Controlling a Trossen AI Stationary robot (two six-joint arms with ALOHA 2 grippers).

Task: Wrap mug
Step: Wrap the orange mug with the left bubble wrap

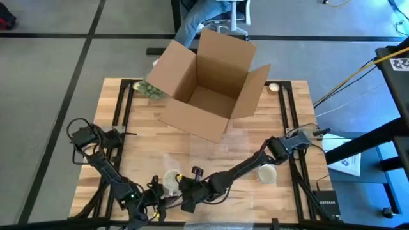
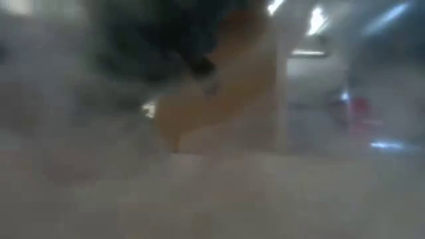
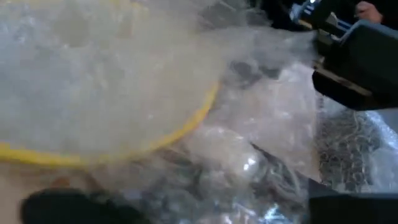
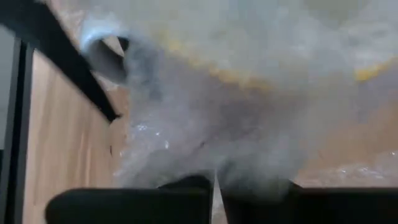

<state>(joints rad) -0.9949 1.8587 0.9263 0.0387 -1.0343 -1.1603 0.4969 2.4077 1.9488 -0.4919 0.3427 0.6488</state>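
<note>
At table's near edge, both grippers meet at mug [image 1: 171,180] under bubble wrap [image 3: 267,118]; finger states cannot be told.

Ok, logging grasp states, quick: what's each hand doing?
Left hand: cannot be told.
Right hand: closed on the bubble wrap over the mug.
</note>
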